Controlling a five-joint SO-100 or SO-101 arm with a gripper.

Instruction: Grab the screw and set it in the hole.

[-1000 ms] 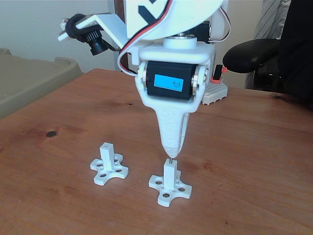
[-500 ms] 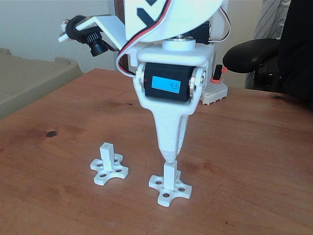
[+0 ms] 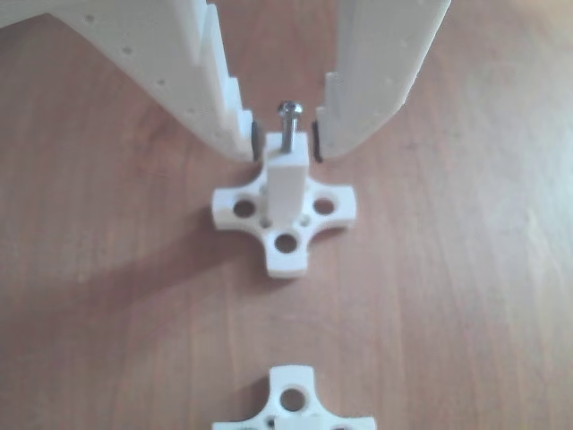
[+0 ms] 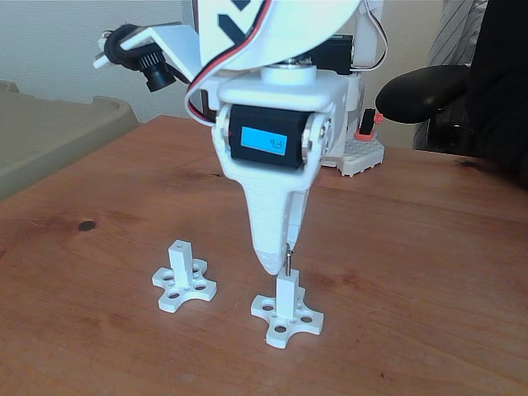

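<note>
A: Item one, the screw [image 3: 288,125]?

B: Thin grey metal, small round head. It stands upright in the hole [image 3: 286,158] at the tip of a white square post [image 3: 286,190]. Head and a length of shank show above the post top. In the fixed view the same screw [image 4: 288,261] rises from the nearer post [image 4: 286,295], right of centre.

A: Item two, the gripper [image 3: 286,143]?

B: White printed plastic, two fingers. In the other view the jaws stand apart, one on each side of the screw, with a gap visible between each dark pad and the shank. Neither finger touches the screw there. In the fixed view the gripper [image 4: 273,266] hangs tip-down just beside the screw, slightly to its left, tip near the level of the post's top.

A: Item three, the bases?

B: Two alike. The cross-shaped base [image 3: 283,219] carrying the screw post has round holes in its arms. A second base [image 4: 184,289] with its own post sits to the left in the fixed view, well apart from the gripper; its post tip is bare.

A: Item four, the surface?

B: A reddish-brown wooden table [image 4: 429,272]. A white breadboard [image 4: 363,157] lies at the far edge, behind the arm.
</note>
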